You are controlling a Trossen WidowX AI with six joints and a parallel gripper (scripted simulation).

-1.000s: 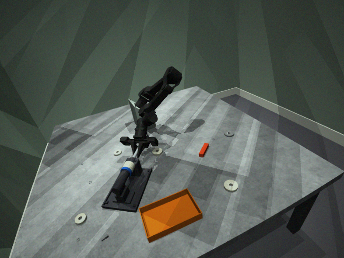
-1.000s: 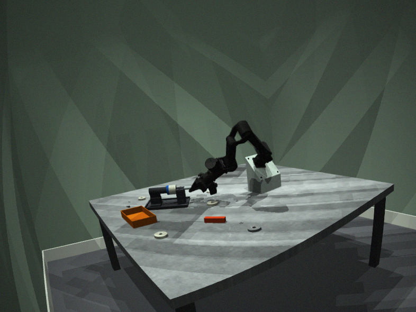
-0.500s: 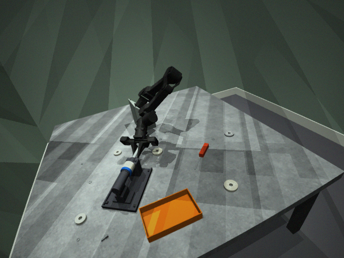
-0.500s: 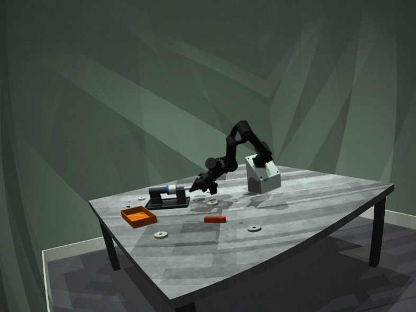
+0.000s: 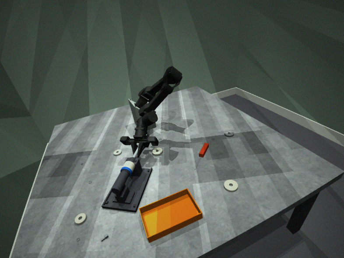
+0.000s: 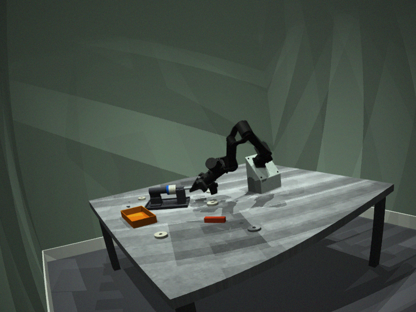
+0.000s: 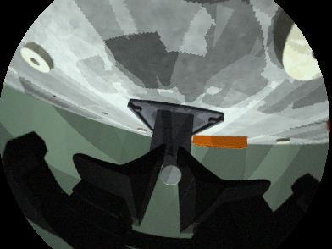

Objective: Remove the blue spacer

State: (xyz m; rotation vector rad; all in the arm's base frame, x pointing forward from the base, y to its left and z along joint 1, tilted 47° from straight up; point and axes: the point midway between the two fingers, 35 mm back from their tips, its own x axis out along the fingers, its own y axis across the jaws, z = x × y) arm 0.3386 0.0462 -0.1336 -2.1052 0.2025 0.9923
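Observation:
My gripper [image 5: 136, 152] [image 6: 191, 190] [image 7: 172, 148] is shut on the thin grey shaft [image 5: 135, 153] [image 6: 187, 187] [image 7: 171, 174], whose round end shows between the fingers in the wrist view. The shaft passes into the dark upright post [image 5: 136, 167] [image 6: 180, 195] [image 7: 171, 129]. Beyond the post, the cream spacers [image 5: 129, 165] [image 6: 172, 189] sit in a row. The blue spacer [image 5: 126, 169] [image 6: 167, 189] sits in line with them, against the big dark housing [image 5: 120, 181] [image 6: 156, 191]. No blue spacer lies on the table. The shaft inside the spacers is hidden.
An orange tray [image 5: 176, 228] [image 6: 145, 222] [image 7: 220, 141] stands beside the fixture. A red-handled screwdriver [image 5: 204, 150] [image 6: 215, 219] lies to the right. A cream ring [image 5: 154, 152] lies near the gripper. Other loose rings and a small screw [image 5: 104, 238] lie around.

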